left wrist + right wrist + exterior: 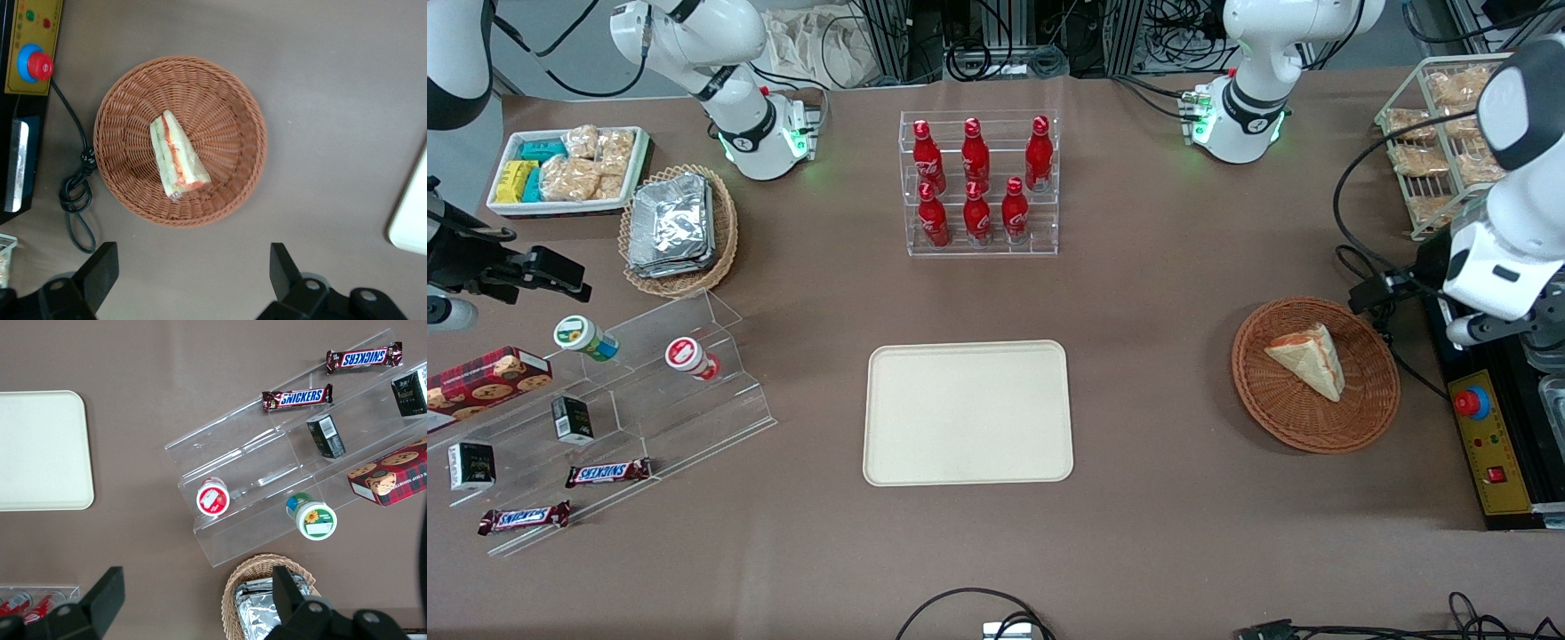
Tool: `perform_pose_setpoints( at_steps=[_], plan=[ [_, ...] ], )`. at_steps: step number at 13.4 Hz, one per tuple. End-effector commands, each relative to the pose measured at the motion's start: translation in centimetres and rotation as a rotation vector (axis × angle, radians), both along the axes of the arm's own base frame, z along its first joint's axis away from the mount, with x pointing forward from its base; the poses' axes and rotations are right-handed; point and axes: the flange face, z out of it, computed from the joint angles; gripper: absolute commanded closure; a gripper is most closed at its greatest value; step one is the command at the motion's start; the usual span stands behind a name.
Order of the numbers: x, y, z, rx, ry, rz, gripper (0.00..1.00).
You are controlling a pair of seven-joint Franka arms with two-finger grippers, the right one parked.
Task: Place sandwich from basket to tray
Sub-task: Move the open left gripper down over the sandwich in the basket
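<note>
End effector [193, 280] hovers above the desk [1183, 267] just beside the basket [133, 127], its black fingers spread wide, gripping nothing. Inside that round woven wicker bowl lies the sandwich [176, 156], a pale triangular wedge. Well apart sits the tray [967, 412], smooth, cream, round-cornered.

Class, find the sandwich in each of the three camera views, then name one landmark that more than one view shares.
Front view: the sandwich lies in the basket, toward the working arm's end of the table.
Left wrist view: the sandwich lies in the basket, with the open gripper hovering apart from it.
Right wrist view: not in it.
Shared landmark: the tray.
</note>
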Motion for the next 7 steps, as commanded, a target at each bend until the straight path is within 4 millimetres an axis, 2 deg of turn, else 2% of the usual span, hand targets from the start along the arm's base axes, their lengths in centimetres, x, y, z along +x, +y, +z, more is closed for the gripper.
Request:
perform_pose_setpoints(
  at_steps=[1,5,7],
  plan=[
    [-2.3,0.9,-3.7,0.009,-0.031,0.117,0.0],
    [-4.0,1.1,-9.5,0.02,-0.057,0.246,0.0],
    [-4.1,1.1,-11.4,0.019,-0.068,0.301,0.0]
  ],
)
